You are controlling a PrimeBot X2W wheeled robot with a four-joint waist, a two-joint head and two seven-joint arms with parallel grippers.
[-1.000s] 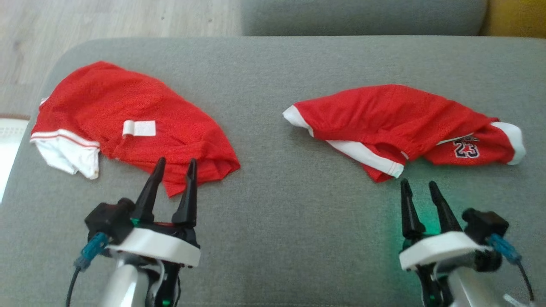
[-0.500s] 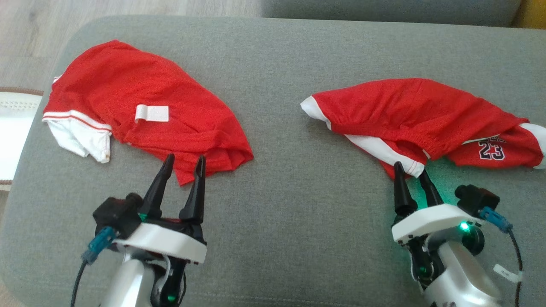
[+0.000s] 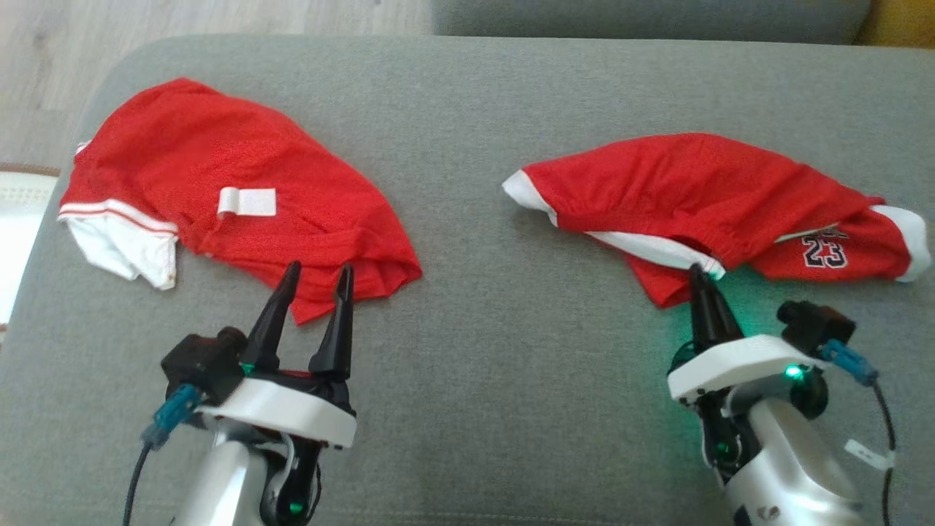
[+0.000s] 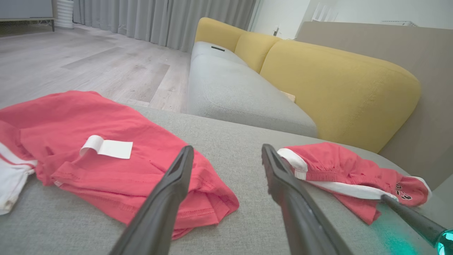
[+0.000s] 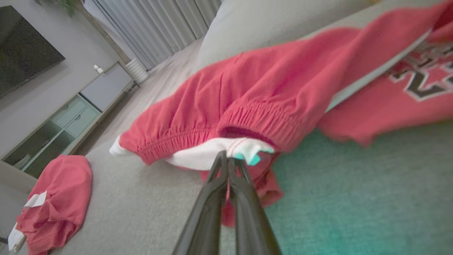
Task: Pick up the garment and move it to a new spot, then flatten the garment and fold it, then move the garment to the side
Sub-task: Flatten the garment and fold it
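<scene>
Grey seat cushion [image 3: 511,351]: woven fabric across most of the head view. Its rounded far corner shows at the upper left of the frame, with pale wood floor [image 3: 219,18] beyond it.
Red shorts [image 3: 701,183]: the garment, crumpled in the right half of the head view. White trim runs along its near edge and the number 23 is at its right end. Its right tip lies close to the frame's right edge.
Right jaws: closed, pinching the white-trimmed near edge of the shorts. In the right wrist view the two fingers [image 5: 210,212] meet with cloth at their tips.
Left jaws: spread open and holding nothing. The tips are at the near hem of the shirt; contact cannot be told.
Red shirt [image 3: 219,197]: heaped in the left half, with a white sleeve [image 3: 120,245] at its left end and a white label [image 3: 248,201] on top.
Open room: a bare strip of cushion runs down the centre between the two garments. A wide bare band crosses the bottom of the frame around both arms.
Far side: a second grey cushion [image 3: 643,18] lies along the top edge. A yellow backrest [image 4: 336,81] fills the upper right of the left wrist view.
</scene>
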